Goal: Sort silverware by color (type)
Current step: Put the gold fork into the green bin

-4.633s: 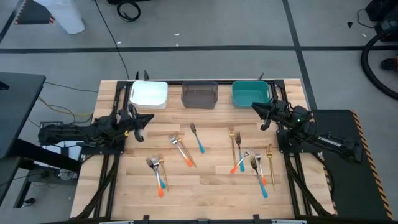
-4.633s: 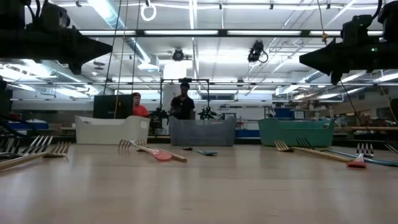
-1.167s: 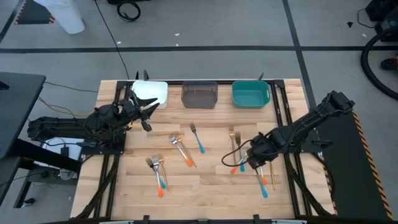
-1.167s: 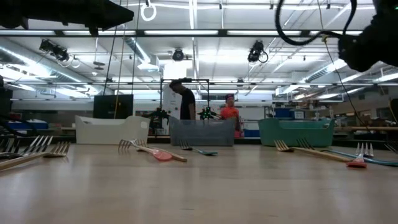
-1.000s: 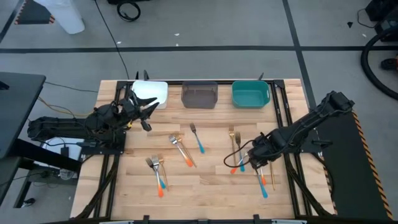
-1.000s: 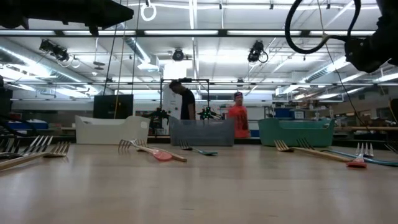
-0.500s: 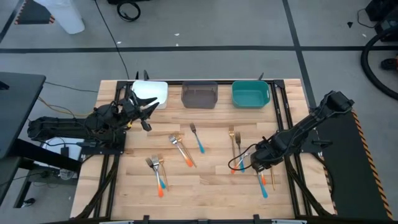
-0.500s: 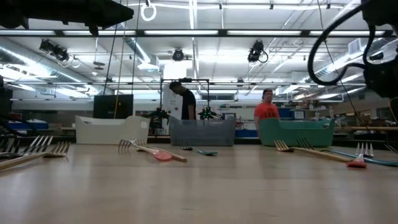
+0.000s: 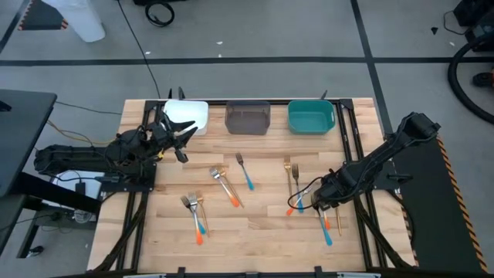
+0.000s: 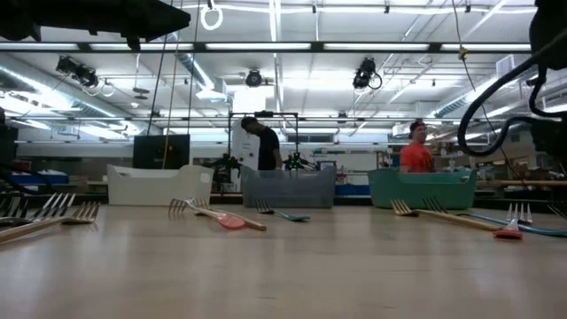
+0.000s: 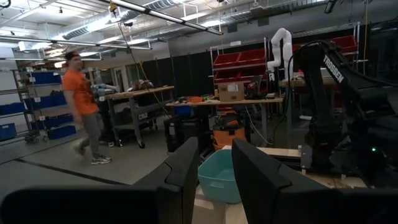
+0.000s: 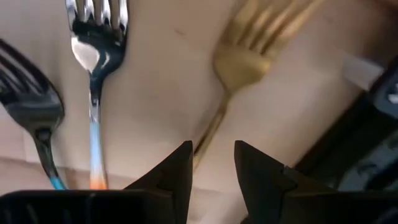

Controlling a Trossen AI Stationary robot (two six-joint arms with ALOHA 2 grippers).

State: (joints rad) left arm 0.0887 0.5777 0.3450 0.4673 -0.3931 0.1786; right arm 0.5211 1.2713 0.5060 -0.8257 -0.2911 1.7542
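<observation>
Only one piece of lettering can be read — the white capitals "TROSSEN", running lengthwise down the upper link of the dark robot arm that stands at the far side of the worktop in the left wrist view. The brown cardboard box on the long bench behind it carries a pale label, but its print is too small to make out. No legible text, number or sign shows in the high view, the low view or the right wrist view — neither on the rectangular bins nor on the forks.
</observation>
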